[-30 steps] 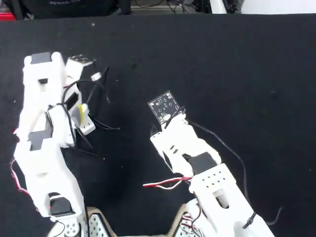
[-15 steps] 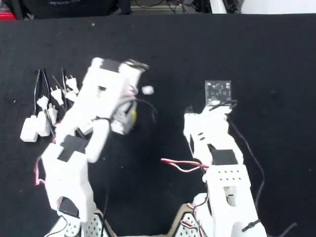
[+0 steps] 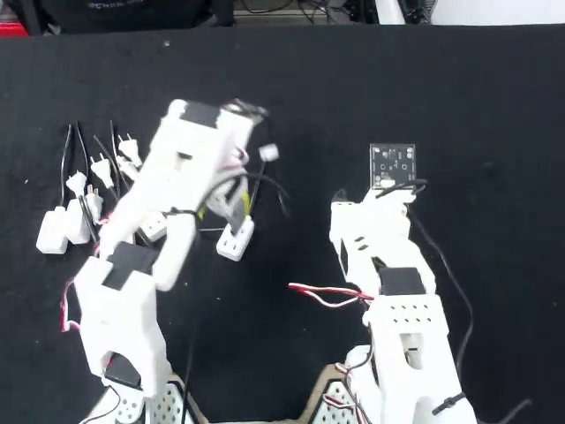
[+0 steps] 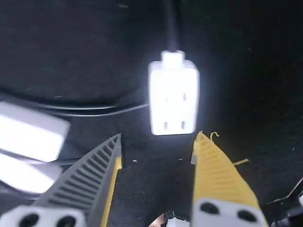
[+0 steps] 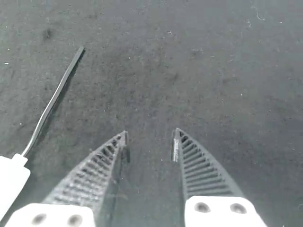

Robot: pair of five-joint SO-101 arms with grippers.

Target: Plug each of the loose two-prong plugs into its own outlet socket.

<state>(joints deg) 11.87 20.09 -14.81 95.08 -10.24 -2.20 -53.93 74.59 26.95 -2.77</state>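
Note:
A white outlet socket lies flat on the black mat, slots up, its black cord running away from me. My left gripper is open just short of it, with nothing between the fingers. From above, that socket sits right below the left gripper. Loose two-prong plugs lie at the far left with their cords, above two more white sockets. My right gripper is open over bare mat, beside a black cord.
Another white socket sits half under the left arm, and two white blocks show beside the left gripper. The right arm stands at centre right. Red and white wires cross the mat between the arms.
The left arm has swung from the far left to the mat's middle, uncovering the plugs, and a socket now lies below its open gripper. The right arm turned right, then kept still.

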